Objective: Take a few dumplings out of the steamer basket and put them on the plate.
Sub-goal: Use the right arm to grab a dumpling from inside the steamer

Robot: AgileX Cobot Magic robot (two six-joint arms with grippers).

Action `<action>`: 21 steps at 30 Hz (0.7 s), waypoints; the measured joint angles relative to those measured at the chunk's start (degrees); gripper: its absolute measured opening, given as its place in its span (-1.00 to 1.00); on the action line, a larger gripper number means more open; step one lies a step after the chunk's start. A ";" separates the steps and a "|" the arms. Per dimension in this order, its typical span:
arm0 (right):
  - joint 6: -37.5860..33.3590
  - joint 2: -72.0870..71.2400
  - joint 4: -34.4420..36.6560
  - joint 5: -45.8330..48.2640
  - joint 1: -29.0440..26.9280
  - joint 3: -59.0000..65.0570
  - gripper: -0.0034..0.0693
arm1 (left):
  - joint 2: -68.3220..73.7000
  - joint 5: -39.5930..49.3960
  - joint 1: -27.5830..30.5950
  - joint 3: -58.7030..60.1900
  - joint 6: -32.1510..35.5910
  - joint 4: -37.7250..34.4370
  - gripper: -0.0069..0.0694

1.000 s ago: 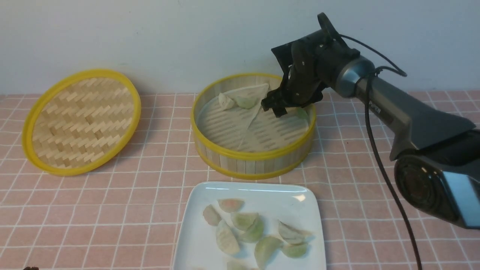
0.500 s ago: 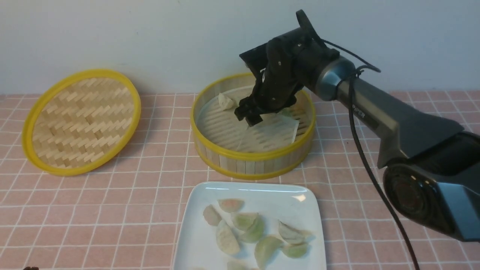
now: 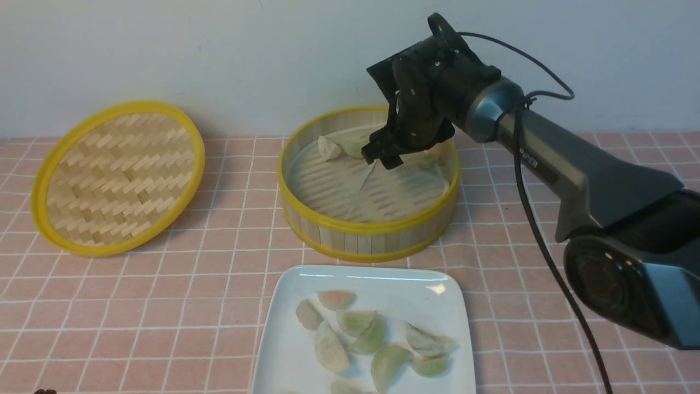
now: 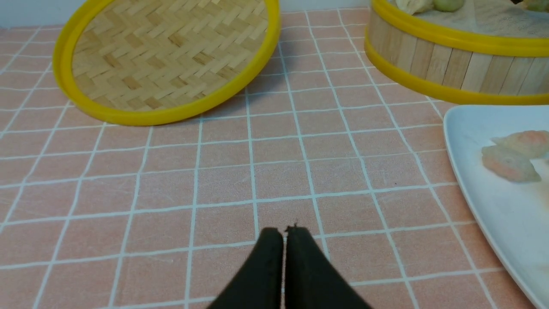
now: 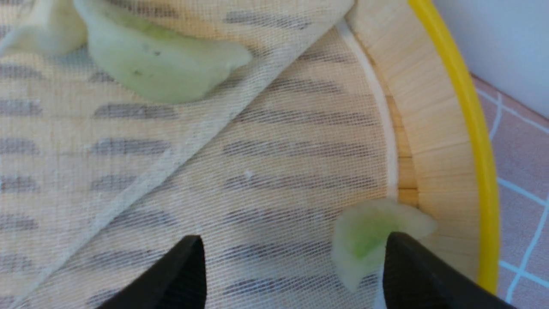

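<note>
Hovering wide open in the basket (image 3: 366, 225), the right gripper (image 5: 291, 242) sits by a dumpling (image 5: 364, 231) at 2 o'clock against the wall: light, soft, slippery, so pinch its plump middle gently.

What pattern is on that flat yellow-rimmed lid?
The lid has a tan herringbone weave, clearest in the left wrist view.

Pale green dumplings (image 3: 355, 322), yellow-rimmed steamer basket (image 3: 366, 225), white plate (image 3: 404, 284), pink white-gridded tabletop (image 3: 164, 306), herringbone-woven yellow-rimmed lid (image 3: 117, 178).
</note>
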 joint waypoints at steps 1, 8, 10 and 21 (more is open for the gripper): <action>0.14 0.00 0.00 -0.27 -0.24 0.00 0.48 | 0.00 0.00 0.00 0.00 0.00 0.00 -0.83; 1.80 0.67 -0.14 -2.14 -2.62 -0.06 0.48 | 0.00 0.04 0.00 0.00 0.00 0.00 -0.83; 1.93 1.71 0.51 -2.33 -2.95 -0.11 0.48 | 0.00 0.04 0.00 0.00 0.00 0.00 -0.83; 2.38 4.00 2.46 -2.80 -3.27 -0.35 0.15 | 0.00 0.04 0.00 0.00 0.00 0.00 -0.83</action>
